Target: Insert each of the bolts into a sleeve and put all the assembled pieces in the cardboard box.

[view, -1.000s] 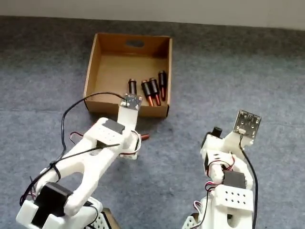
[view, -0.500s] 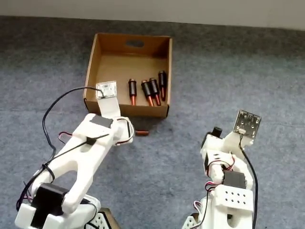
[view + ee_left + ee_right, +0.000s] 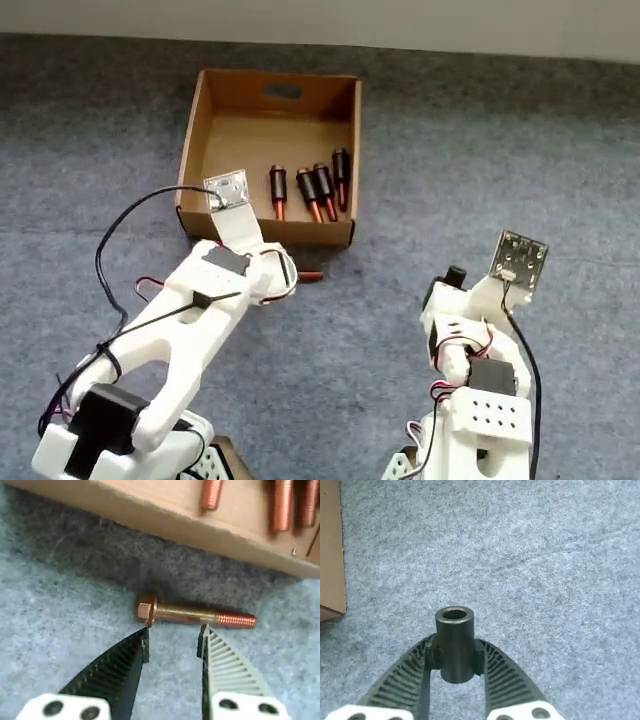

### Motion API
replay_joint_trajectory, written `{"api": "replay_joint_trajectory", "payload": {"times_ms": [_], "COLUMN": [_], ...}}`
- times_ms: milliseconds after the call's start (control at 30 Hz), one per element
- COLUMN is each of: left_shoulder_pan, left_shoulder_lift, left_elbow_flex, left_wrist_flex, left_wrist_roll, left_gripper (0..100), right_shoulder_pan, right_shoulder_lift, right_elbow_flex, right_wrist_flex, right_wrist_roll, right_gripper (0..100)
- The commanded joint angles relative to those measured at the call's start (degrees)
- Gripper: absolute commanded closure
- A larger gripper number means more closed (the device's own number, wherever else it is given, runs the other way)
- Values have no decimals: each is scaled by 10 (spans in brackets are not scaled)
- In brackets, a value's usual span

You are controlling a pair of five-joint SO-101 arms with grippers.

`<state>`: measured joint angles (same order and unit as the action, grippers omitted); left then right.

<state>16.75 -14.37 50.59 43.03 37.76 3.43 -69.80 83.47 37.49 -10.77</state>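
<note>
A copper bolt (image 3: 192, 614) lies on the grey carpet just outside the front wall of the cardboard box (image 3: 150, 517). My left gripper (image 3: 173, 632) is open right next to it, fingertips just short of the shank. In the high view the bolt (image 3: 310, 275) pokes out beside the left arm (image 3: 215, 300). My right gripper (image 3: 455, 650) is shut on a black sleeve (image 3: 455, 640), held upright with its bore showing. That sleeve (image 3: 455, 275) sits at the right arm's tip. Four assembled pieces (image 3: 312, 190) lie in the box (image 3: 200, 120).
The box corner (image 3: 330, 555) shows off to one side of the right gripper. Open carpet (image 3: 420, 180) stretches between the box and the right arm. The left arm's black cable (image 3: 120, 240) loops over the carpet by the box's front left corner.
The left arm swung left, then edged back right; its gripper now sits at the bolt. The right arm and sleeve have not moved.
</note>
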Motion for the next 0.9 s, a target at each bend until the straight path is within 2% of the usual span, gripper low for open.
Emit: {"api": "replay_joint_trajectory", "payload": {"times_ms": [0,100,367,600,733,867], "left_shoulder_pan": [40,47,44,-3,-12,-7], "left_shoulder_lift": [-22,-17,-17,39,67,66], "left_elbow_flex": [-17,-24,-23,-24,-25,-40], "left_wrist_flex": [52,60,19,-42,-54,-51], "left_wrist_roll": [3,4,6,25,73,78], "left_gripper": [818,818,817,817,816,746], "right_shoulder_pan": [2,1,1,1,1,1], "right_shoulder_lift": [-8,-8,-8,-8,-8,-8], "right_elbow_flex": [-2,-2,-2,-2,-2,-2], "right_wrist_flex": [-12,-12,-12,-12,-12,-12], "right_wrist_roll": [-4,-4,-4,-4,-4,-4], "right_gripper": [992,992,992,992,992,992]}}
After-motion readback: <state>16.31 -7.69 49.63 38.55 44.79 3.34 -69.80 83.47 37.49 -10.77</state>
